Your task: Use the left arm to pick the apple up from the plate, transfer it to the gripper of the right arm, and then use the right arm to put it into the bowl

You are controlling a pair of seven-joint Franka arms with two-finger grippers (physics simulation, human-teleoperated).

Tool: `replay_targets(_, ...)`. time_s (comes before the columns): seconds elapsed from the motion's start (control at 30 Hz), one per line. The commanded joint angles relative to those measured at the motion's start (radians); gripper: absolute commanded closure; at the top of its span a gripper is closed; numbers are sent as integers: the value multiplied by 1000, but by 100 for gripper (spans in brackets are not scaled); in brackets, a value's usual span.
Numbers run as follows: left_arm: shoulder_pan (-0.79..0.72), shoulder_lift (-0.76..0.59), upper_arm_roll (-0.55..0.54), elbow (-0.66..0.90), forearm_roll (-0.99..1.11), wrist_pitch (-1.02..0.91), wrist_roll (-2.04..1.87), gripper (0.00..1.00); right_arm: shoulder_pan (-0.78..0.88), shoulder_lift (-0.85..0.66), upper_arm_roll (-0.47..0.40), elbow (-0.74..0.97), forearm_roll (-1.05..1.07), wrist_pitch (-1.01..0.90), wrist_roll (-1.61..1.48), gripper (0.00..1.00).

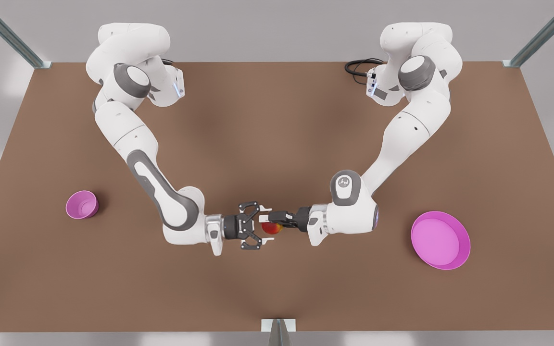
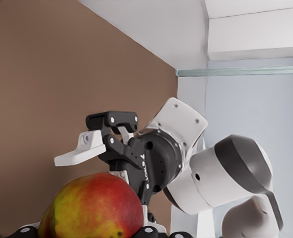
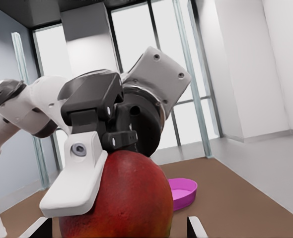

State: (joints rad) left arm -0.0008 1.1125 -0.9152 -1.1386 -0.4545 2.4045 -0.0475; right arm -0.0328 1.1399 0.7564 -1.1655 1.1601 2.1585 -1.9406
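Over the near middle of the counter (image 1: 277, 120), the two claws meet tip to tip. The left claw (image 1: 279, 222), narrow and straight-fingered, reaches in from the front view's right. It is closed on the apple (image 1: 270, 228), and in the right wrist view one of its white fingers (image 3: 74, 188) lies flat against the fruit's red skin. The right claw (image 1: 266, 226), wide and linked, comes in from the front view's left with its jaws spread. One fingertip is on either side of the apple, and I cannot tell whether they touch it.

The apple is held clear of the counter between the two wrists, well away from both dishes. It looks close to round, so no long axis can be made out, and no stem shows. Its yellow-orange patch faces the left wrist camera, and its deep red side faces the right wrist camera.

Both hands run nearly level, in line with each other, parallel to the counter's near edge. The bowl (image 1: 92, 210) sits upright near the front view's left edge, and the plate (image 1: 464, 250) lies near the front view's right edge.

The counter is a plain matte brown sheet. A black cable (image 1: 358, 67) coils at the arm base on the front view's right. Grey metal posts (image 1: 7, 33) rise at the far corners against pale walls, and the right wrist view shows tall windows.
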Motion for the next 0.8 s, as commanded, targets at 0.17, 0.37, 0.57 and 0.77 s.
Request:
replay_targets(0.17,-1,-2,-1,0,-3,-1,17,27,7,-2,17,1,0,49,-37,0)
replay_targets(0.37,-7,-2,1,0,-3,-1,18,27,24,6,26,17,6,70,-34,0)
replay_targets(0.57,-7,-2,2,0,-1,-1,20,27,24,6,32,17,6,73,-32,2)
replay_targets(0.77,-7,-2,2,0,-1,-1,20,24,19,4,32,15,3,69,-35,24)
